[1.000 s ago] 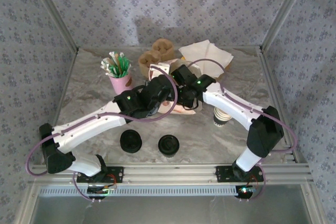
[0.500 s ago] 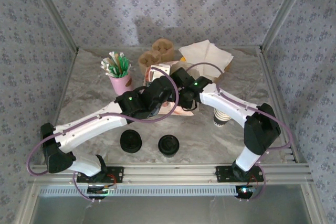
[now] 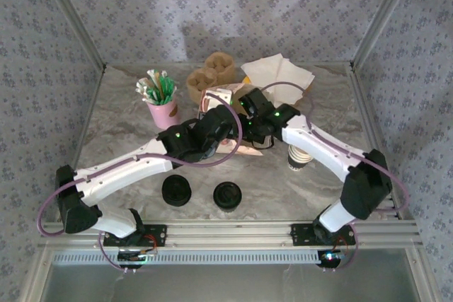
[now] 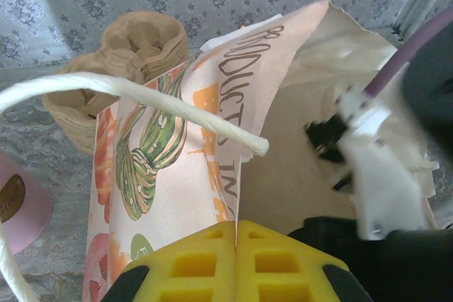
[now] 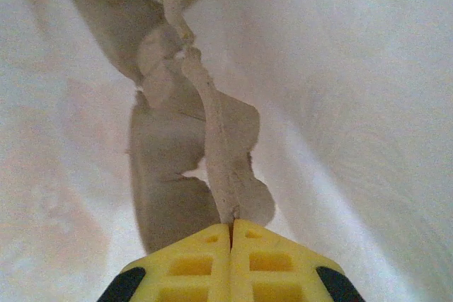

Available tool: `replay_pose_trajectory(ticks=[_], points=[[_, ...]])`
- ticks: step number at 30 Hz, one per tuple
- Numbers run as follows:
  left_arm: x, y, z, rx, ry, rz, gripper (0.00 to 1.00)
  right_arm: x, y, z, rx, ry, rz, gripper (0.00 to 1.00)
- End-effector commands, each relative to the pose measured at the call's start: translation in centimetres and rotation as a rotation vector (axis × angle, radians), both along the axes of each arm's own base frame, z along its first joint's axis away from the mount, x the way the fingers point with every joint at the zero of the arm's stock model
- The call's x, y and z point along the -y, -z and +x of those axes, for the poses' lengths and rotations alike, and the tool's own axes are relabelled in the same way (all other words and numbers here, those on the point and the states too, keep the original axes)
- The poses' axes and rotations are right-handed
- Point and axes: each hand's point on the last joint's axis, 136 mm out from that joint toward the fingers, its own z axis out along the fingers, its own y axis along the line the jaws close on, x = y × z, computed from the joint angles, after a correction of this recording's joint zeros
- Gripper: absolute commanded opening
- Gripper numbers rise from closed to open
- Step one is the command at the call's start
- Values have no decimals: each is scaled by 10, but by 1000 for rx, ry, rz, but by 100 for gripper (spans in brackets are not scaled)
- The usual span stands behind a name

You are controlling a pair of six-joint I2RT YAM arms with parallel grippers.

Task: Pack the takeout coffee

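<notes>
Paper bag (image 4: 177, 139): printed at left end effector (image 4: 236, 235), plain from right wrist.

- The top camera looked down from above the near edge over the table (image 3: 127, 139), with the bag (image 3: 214, 95) at centre frame.
- The left wrist camera, over the left gripper (image 4: 236, 224), faced that bag's printed side closely.
- The right wrist camera, over the right gripper (image 5: 231, 225), faced pale creased paper (image 5: 219, 139) closely.
</notes>
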Motion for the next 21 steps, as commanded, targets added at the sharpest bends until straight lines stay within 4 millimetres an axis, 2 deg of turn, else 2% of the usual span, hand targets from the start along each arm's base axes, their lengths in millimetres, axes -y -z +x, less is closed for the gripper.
replay_pose_trajectory(ticks=[1, 10, 21], points=[[-11, 7, 0, 11, -19, 58, 0, 9, -32, -3, 91, -9, 22, 0], [-27, 5, 2, 30, -39, 84, 0, 37, -68, -19, 177, -5, -10, 0], [-24, 4, 4, 14, -11, 72, 0, 39, -91, -17, 230, -24, 17, 0]])
